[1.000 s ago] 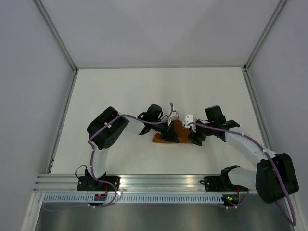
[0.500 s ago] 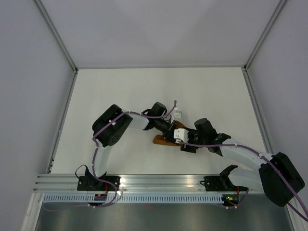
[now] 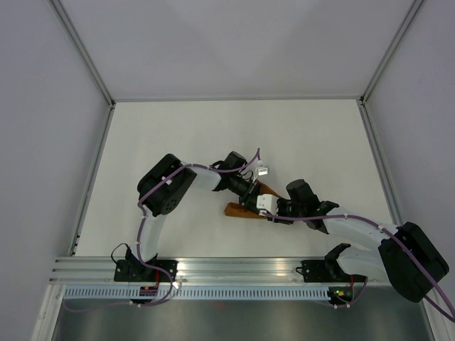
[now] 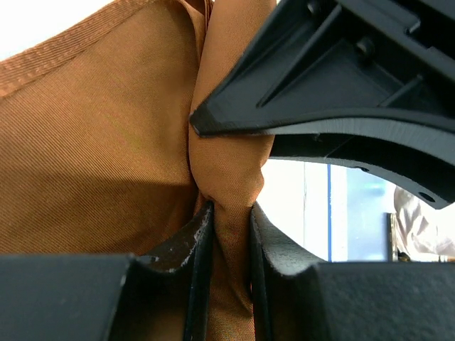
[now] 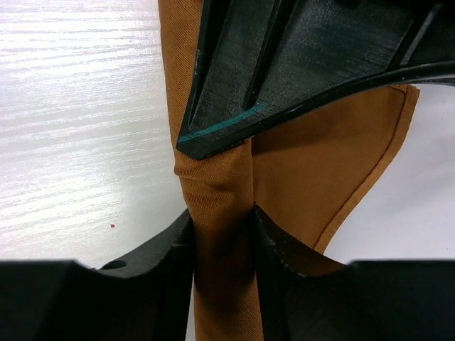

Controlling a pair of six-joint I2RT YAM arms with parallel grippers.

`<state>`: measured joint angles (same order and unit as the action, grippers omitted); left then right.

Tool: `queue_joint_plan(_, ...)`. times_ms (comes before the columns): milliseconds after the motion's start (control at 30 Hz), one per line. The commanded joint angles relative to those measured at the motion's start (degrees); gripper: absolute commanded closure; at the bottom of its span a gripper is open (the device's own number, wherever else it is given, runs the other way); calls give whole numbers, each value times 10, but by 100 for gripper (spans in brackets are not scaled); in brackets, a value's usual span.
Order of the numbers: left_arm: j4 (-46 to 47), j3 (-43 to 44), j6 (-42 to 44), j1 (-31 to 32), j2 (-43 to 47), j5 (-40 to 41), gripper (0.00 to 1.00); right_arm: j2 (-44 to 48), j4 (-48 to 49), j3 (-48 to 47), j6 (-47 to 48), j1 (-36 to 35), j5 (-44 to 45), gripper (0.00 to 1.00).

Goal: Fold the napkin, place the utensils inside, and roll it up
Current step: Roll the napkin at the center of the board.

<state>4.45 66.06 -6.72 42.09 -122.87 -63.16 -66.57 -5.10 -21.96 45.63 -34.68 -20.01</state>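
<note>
The rust-orange napkin [image 3: 240, 209] lies bunched in a narrow strip on the white table, mostly under both grippers. My left gripper [image 3: 253, 200] is shut on a thick fold of the napkin [image 4: 231, 177], with the right gripper's black body just beyond it. My right gripper [image 3: 274, 212] is closing on a fold of the same napkin [image 5: 217, 206], with the left gripper's black body close above. The two grippers sit almost touching. The knife is not visible in any view.
The white table [image 3: 213, 135] is walled by grey panels at the back and both sides. A metal rail [image 3: 227, 266] carrying both arm bases runs along the near edge. Purple cables hang along both arms.
My right gripper has moved left and towards the near edge, closing in on the left gripper. The left gripper has barely shifted. The napkin strip looks narrower and more covered.
</note>
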Motion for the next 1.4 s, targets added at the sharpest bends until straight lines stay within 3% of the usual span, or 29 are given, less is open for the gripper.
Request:
queue_joint_plan(0,-91,-31,0,3,-37,146,93,-11,12,16,-2,0,21,61)
queue_joint_plan(100,-50,-54,-13,1,-7,173,86,-22,6,16,6,2,10,74)
queue_joint_plan(267,16,-100,-24,-3,46,214,79,-67,-51,-17,27,25,-34,80)
queue_joint_plan(400,35,-112,-29,-5,79,258,62,-104,-102,-65,47,54,-75,82)
queue_joint_plan(767,194,-217,-10,-4,240,414,53,-204,-191,-149,77,89,-122,84)
queue_joint_plan(967,229,-276,14,-3,329,488,48,-289,-263,-220,100,109,-152,84)
queue_joint_plan(1167,308,-350,100,46,404,577,40,-380,-343,-301,125,126,-185,85)
queue_joint_plan(1233,373,-387,144,81,405,604,35,-414,-370,-323,128,132,-193,85)
queue_joint_plan(1367,406,-394,218,152,374,682,31,-458,-408,-371,135,138,-198,84)
